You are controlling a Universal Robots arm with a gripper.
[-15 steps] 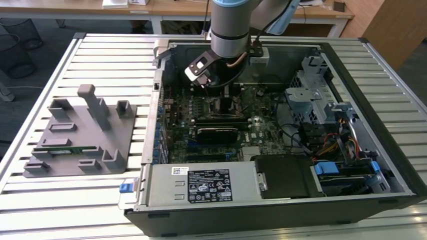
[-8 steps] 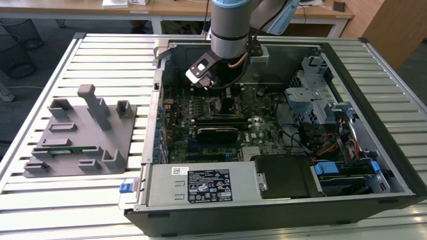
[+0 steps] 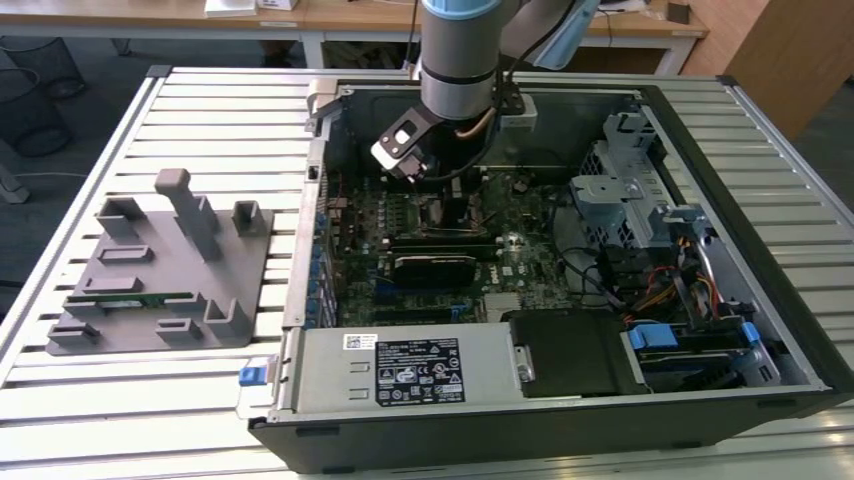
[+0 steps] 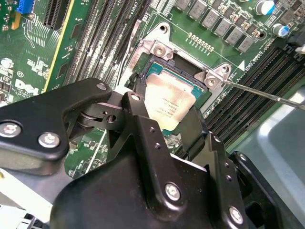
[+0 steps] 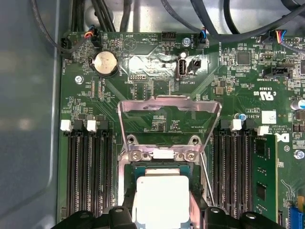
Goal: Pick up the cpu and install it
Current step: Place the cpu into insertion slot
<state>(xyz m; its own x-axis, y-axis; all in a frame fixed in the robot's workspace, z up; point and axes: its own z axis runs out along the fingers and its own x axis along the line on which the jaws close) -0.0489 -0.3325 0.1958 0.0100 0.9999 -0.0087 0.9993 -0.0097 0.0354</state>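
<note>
Claw [image 4: 164,114] clamped on cpu [image 4: 169,98] at both sides, cpu down in motherboard socket [image 4: 202,98], load plate [image 5: 169,102] flipped up.

A pale table [image 3: 134,400] made of long ribbed metal slats, running side to side, spans the exterior view. Two things rest directly on it. Toward the exterior view's left sits a flat grey plastic tray [image 3: 127,335] with several upright blocks rising from its base. Just beside it, toward the exterior view's right, a large dark computer case [image 3: 534,425] lies on its side with its open interior facing up. Bare slats show around both, narrow along the case's near edge.
</note>
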